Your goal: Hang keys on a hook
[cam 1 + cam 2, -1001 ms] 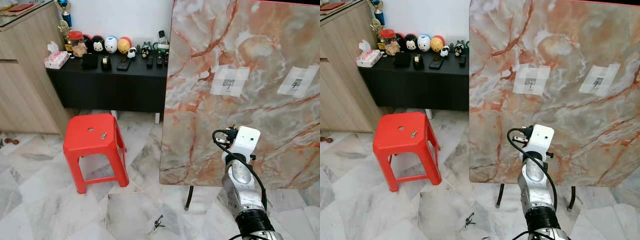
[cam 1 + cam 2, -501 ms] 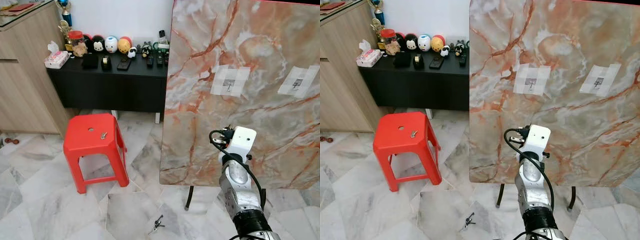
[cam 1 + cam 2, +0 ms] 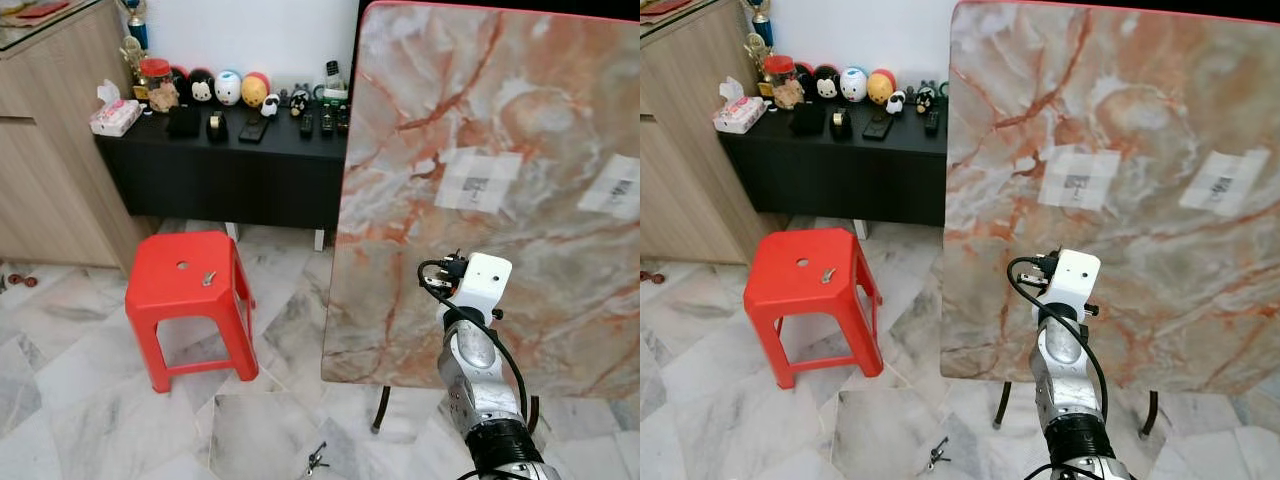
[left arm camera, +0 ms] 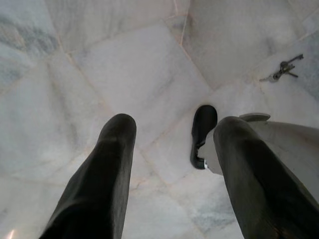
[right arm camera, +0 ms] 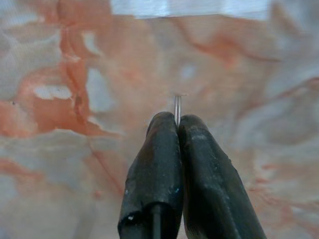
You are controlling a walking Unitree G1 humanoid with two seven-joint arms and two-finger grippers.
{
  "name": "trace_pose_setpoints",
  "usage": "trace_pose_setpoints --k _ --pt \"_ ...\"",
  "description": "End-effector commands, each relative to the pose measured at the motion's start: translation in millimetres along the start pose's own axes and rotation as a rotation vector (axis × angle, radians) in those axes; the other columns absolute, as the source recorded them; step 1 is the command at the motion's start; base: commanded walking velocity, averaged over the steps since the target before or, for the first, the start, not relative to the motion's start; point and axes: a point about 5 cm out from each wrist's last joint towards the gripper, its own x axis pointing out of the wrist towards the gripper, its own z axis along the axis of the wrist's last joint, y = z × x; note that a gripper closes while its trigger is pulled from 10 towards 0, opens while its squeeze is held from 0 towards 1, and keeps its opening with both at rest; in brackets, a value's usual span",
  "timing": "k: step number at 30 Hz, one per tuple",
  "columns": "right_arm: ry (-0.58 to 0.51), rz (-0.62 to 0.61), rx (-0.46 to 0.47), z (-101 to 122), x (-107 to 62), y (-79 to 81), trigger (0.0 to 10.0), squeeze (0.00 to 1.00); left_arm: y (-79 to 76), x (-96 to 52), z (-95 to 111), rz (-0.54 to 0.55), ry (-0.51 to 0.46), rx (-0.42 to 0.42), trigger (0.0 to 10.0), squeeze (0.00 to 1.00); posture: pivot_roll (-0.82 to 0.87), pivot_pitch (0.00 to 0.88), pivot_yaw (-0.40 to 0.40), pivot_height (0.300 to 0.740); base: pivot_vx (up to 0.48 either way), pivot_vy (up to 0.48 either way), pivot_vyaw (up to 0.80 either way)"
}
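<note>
Pressed tight together, the two black fingers of the right gripper (image 5: 177,122) pinch a thin sliver of metal that pokes out between the tips; it looks like a key ring or key edge, though too little shows to be sure. That gripper points at the marble-patterned board (image 3: 500,130), with a white taped patch at its twelve o'clock in the wrist view. In the head views the right arm (image 3: 478,360) is raised before the board's lower part, and the two taped patches, each with a small hook (image 3: 476,183), sit at about twelve and two o'clock from the wrist, well above it. Hanging low over the marble floor, the left gripper (image 4: 174,149) has its jaws spread wide and empty. One bunch of keys (image 3: 318,461) lies on the floor at about nine o'clock from the right arm's base; another key (image 3: 208,277) rests on the red stool (image 3: 190,300). Judging from this, the pickup seems done, while the lift to a hook and the hanging itself remain.
</note>
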Motion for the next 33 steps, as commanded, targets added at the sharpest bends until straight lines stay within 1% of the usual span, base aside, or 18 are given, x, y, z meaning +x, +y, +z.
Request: trace_pose_setpoints --k 1,8,14,16,17,18,19,20,21,22,23,26,29,30,32,33 --pt "-0.002 -0.013 -0.002 1.3 0.0 -4.3 10.0 0.0 -10.6 -0.3 -5.6 -0.02 0.019 -0.008 10.0 0.0 0.01 0.0 -0.087 0.74 0.0 0.0 0.0" --pt "0.006 -0.021 0.008 -0.6 -1.9 -3.2 10.0 0.0 -17.9 0.2 -6.0 -0.025 0.019 -0.012 10.0 0.0 0.01 0.0 -0.088 0.74 0.0 0.0 0.0" --pt "-0.013 -0.074 -0.015 2.4 -4.5 -7.3 10.0 0.0 -20.2 0.4 -5.7 -0.025 0.019 -0.012 10.0 0.0 0.01 0.0 -0.087 0.74 0.0 0.0 0.0" --pt "-0.048 -0.087 -0.066 7.9 -4.3 -8.9 10.0 0.0 -21.0 0.5 -5.5 -0.026 0.019 -0.01 10.0 0.0 0.01 0.0 -0.086 0.74 0.0 0.0 0.0" --pt "-0.079 -0.106 -0.135 12.3 -4.1 -11.2 10.0 0.0 -21.9 0.6 -5.6 -0.028 0.021 -0.006 10.0 0.0 0.0 0.0 -0.085 0.74 0.0 0.0 0.0" --pt "-0.085 -0.112 -0.153 13.2 -4.1 -12.0 10.0 0.0 -22.2 0.6 -5.6 -0.029 0.021 -0.005 10.0 0.0 0.0 0.0 -0.085 0.74 0.0 0.0 0.0" --pt "-0.11 -0.123 -0.209 16.5 -4.0 -13.2 10.0 0.0 -22.8 0.7 -5.5 -0.032 0.022 -0.003 10.0 0.0 0.01 0.0 -0.086 0.74 0.0 0.0 0.0" --pt "-0.156 -0.151 -0.303 22.2 -4.4 -15.3 10.0 0.0 -23.4 0.8 -5.2 -0.035 0.021 -0.002 10.0 0.0 0.01 0.0 -0.086 0.74 0.0 0.0 0.0" --pt "-0.172 -0.174 -0.329 24.8 -4.7 -17.3 10.0 0.0 -23.6 0.8 -5.1 -0.036 0.02 -0.003 10.0 0.0 0.01 0.0 -0.087 0.74 0.0 0.0 0.0" --pt "-0.183 -0.2 -0.345 27.0 -5.1 -19.7 10.0 0.0 -23.5 0.8 -5.0 -0.035 0.02 -0.004 10.0 0.0 0.01 0.0 -0.087 0.74 0.0 0.0 0.0" --pt "-0.183 -0.2 -0.345 27.0 -5.1 -19.7 10.0 0.0 -23.5 0.8 -5.0 -0.035 0.02 -0.004 10.0 0.0 0.01 0.0 -0.087 0.74 0.0 0.0 0.0" --pt "-0.19 -0.208 -0.407 27.5 -5.9 -19.6 10.0 0.0 -19.2 0.5 -5.2 -0.031 0.019 -0.004 10.0 0.0 0.0 0.0 -0.086 0.74 0.0 0.0 0.0" --pt "-0.216 -0.218 -0.452 29.7 -7.5 -18.6 10.0 0.0 -13.8 -0.3 -6.3 -0.026 0.02 -0.002 10.0 0.0 0.0 0.0 -0.086 0.74 0.0 0.0 0.0" --pt "-0.216 -0.218 -0.452 29.7 -7.5 -18.6 10.0 0.0 -13.8 -0.3 -6.3 -0.026 0.02 -0.002 10.0 0.0 0.0 0.0 -0.086 0.74 0.0 0.0 0.0" --pt "-0.225 -0.208 -0.462 30.6 -7.8 -16.1 10.0 0.0 -10.1 -1.2 -8.4 -0.022 0.021 -0.002 10.0 0.0 0.0 0.0 -0.086 0.74 0.0 0.0 0.0" --pt "-0.238 -0.195 -0.483 32.0 -7.9 -12.5 10.0 0.0 -7.3 -2.3 -11.1 -0.019 0.023 -0.003 10.0 0.0 0.01 0.0 -0.086 0.74 0.0 0.0 0.0"
